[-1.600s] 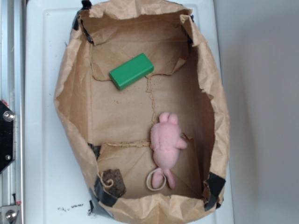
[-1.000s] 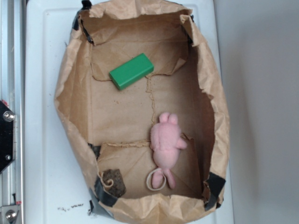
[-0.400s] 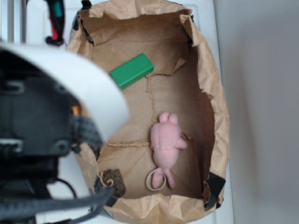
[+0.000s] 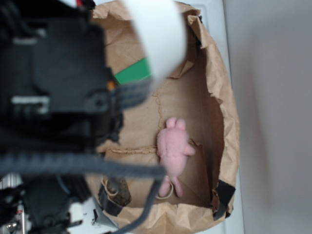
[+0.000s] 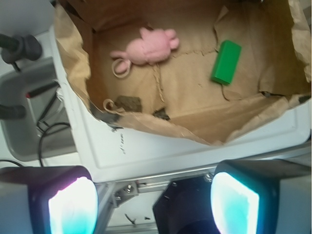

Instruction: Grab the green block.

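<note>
A: Where do we find the block [image 5: 226, 61]?

B: In the wrist view we see it lying flat on the floor of the brown paper bag [image 5: 234, 122], toward two o'clock in the frame, with nothing touching it. In the exterior view only a sliver of the green shows [image 4: 132, 73], at about eleven o'clock from the middle of the picture; the arm [image 4: 53, 92] covers the rest.

A: And the pincer [image 5: 153, 204]?

B: We see its two fingers [image 5: 72, 207] at the bottom corners of the wrist view, pads glowing teal, spread wide and empty. They sit past the edge of the white surface [image 5: 146, 151] outside the bag, well apart from the block.

A: What else do we see in the bag?

B: A pink plush toy [image 4: 173, 151] lies near the middle, toward the bag's right wall in the exterior view, well apart from the block. A loop of cord [image 5: 119, 69] rests against the toy's end. We also see a small dark brown lump [image 4: 119, 189] at about seven o'clock from the toy, in the bag's corner. Black tape [image 4: 222, 197] patches the bag's corners.

A: And the arm?

B: In the exterior view it is a blurred black mass filling the left half of the frame, hiding much of the bag's left side.
</note>
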You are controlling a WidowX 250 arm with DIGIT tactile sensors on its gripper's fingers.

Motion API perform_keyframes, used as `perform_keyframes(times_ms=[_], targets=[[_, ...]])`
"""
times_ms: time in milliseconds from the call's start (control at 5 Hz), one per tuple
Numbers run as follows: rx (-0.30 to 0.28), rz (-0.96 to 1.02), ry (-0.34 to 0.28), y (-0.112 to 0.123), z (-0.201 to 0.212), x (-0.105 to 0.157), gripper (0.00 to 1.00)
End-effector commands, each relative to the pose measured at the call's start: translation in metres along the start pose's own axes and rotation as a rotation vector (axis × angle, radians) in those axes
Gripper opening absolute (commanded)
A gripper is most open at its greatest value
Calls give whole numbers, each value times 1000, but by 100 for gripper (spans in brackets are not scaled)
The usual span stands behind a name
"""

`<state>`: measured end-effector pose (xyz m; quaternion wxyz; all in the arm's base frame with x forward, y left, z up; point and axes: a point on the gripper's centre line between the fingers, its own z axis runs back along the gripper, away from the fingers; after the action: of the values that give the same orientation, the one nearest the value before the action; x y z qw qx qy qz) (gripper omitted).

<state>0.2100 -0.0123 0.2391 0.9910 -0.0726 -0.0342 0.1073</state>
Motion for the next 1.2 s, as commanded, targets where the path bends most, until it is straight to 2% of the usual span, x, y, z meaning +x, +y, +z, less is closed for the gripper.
perform_keyframes(times_ms=[0,200,400,600,800,1000], targets=[[13,53,-336,7,-1,64,100],[4,83,-366,14,-13,81,100],[0,127,-371,25,-29,106,100],[77,182,-338,37,-45,120,100],[109,235,-301,53,-53,126,100],[110,277,-271,72,-58,120,100]])
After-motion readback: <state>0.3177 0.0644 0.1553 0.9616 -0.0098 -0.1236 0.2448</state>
